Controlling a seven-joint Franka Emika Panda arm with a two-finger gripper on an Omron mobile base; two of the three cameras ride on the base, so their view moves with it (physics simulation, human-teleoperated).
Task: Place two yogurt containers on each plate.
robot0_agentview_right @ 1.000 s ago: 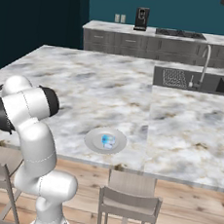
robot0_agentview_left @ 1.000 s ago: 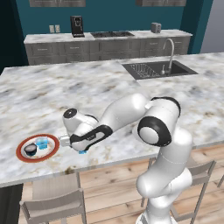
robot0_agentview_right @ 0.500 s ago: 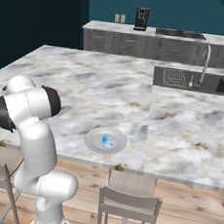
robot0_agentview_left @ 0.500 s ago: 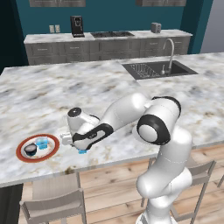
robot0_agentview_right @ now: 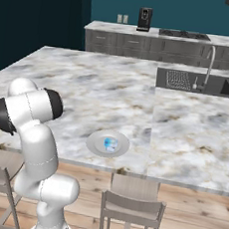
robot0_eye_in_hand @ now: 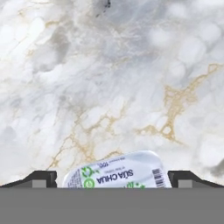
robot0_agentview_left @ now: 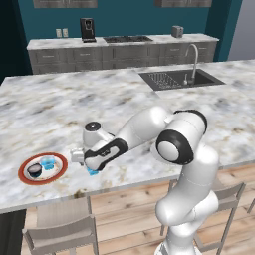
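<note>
My gripper [robot0_agentview_left: 89, 166] hangs low over the marble counter, just right of the orange-red-rimmed plate [robot0_agentview_left: 59, 171]. It is open, with a pale blue yogurt container [robot0_agentview_left: 93, 172] on the counter beneath it. In the hand view this labelled container [robot0_eye_in_hand: 117, 172] lies between the two spread fingertips [robot0_eye_in_hand: 42, 178], touching neither. The orange-red-rimmed plate holds a black yogurt container [robot0_agentview_left: 34, 171] and a blue one [robot0_agentview_left: 48, 162]. The plain white-grey plate [robot0_agentview_right: 94, 145] sits near the counter's front edge with one blue yogurt container [robot0_agentview_right: 110, 144] on it.
A sink [robot0_agentview_left: 175, 78] with a tall faucet [robot0_agentview_left: 191, 61] is set into the counter at the far right. Stools [robot0_agentview_right: 129, 208] stand along the counter's front edge. The arm [robot0_agentview_left: 144, 127] stretches left across the counter.
My wrist has shifted slightly to the right above the blue container. The jaws stay open and the containers have not moved.
</note>
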